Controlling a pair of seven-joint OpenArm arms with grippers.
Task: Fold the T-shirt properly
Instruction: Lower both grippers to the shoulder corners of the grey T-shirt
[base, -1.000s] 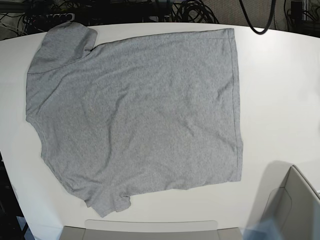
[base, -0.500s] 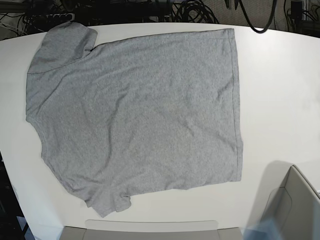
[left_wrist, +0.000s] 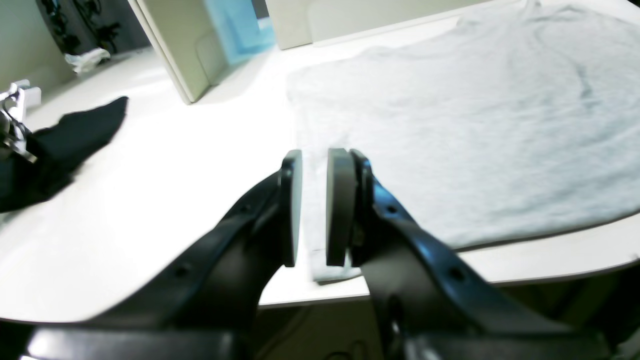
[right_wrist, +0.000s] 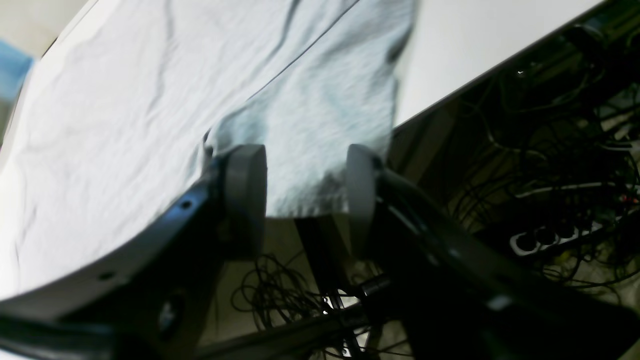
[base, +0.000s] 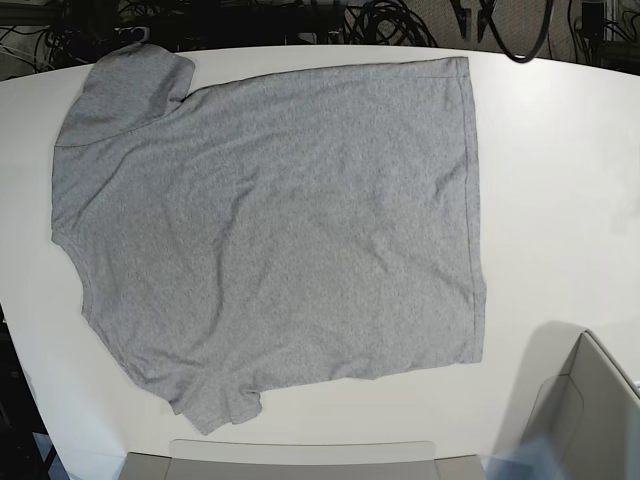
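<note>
The T-shirt (base: 270, 220) lies spread flat on the white table (base: 560, 180), plain grey side up, with no lettering showing. One sleeve (base: 125, 85) is at the far left and the hem (base: 475, 200) is on the right. My left gripper (left_wrist: 314, 207) hovers over the far hem corner (left_wrist: 325, 270) at the table edge, jaws a narrow gap apart and holding nothing. Its tips show at the top of the base view (base: 472, 18). My right gripper (right_wrist: 302, 200) is open above the far sleeve (right_wrist: 320, 115), which reaches the table edge.
A beige box (base: 590, 410) with something blue inside stands at the near right, also in the left wrist view (left_wrist: 170, 45). A flat beige panel (base: 300, 455) lies along the near edge. A black cloth (left_wrist: 65, 140) lies beyond the hem. Cables (right_wrist: 550, 150) hang behind the table.
My left gripper's fingertips have come into the top of the base view near the far hem corner. The T-shirt has not moved.
</note>
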